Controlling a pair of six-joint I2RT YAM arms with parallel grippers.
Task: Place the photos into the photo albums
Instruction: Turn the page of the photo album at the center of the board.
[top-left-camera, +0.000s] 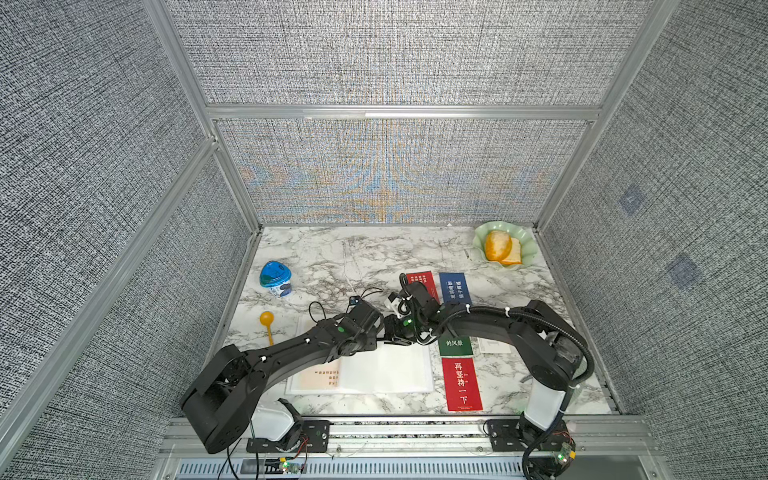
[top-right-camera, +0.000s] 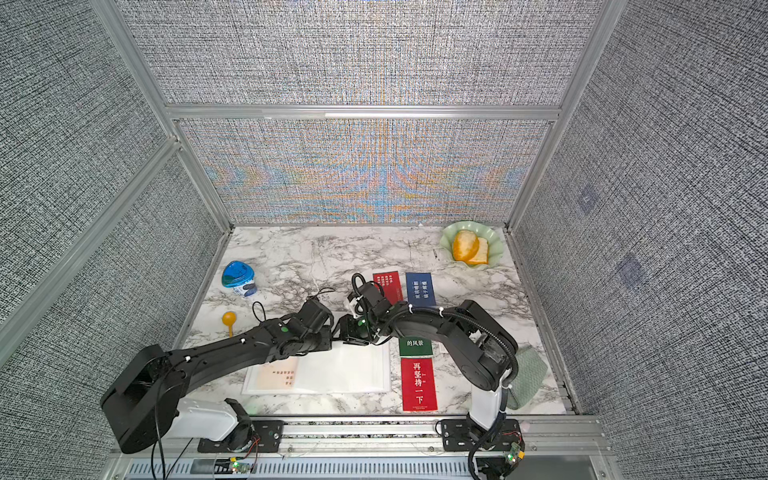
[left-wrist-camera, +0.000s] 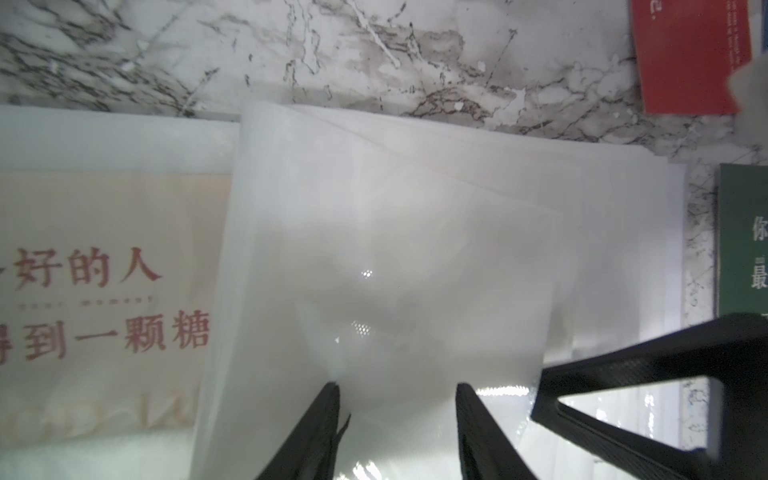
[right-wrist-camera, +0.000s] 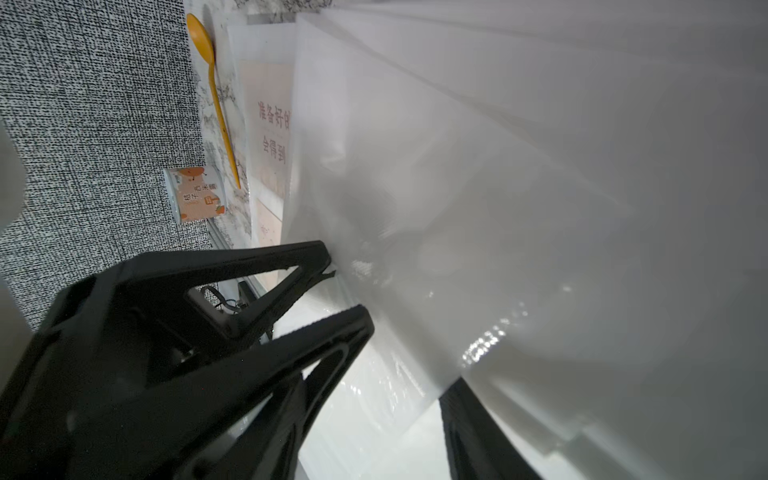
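The white photo album lies open near the table's front, with a cream photo in its left page's sleeve. Both grippers meet over its far edge. My left gripper is open, its fingertips against a lifted translucent page. My right gripper is open too, and that page's edge runs between its fingers. Loose photos lie to the right of the album: a red one, a blue one, a green one and another red one. A white one is partly hidden under the right arm.
A blue-lidded cup and a yellow spoon sit at the left. A green plate with orange food stands in the back right corner. A green cloth lies behind the right arm. Fabric walls close in three sides.
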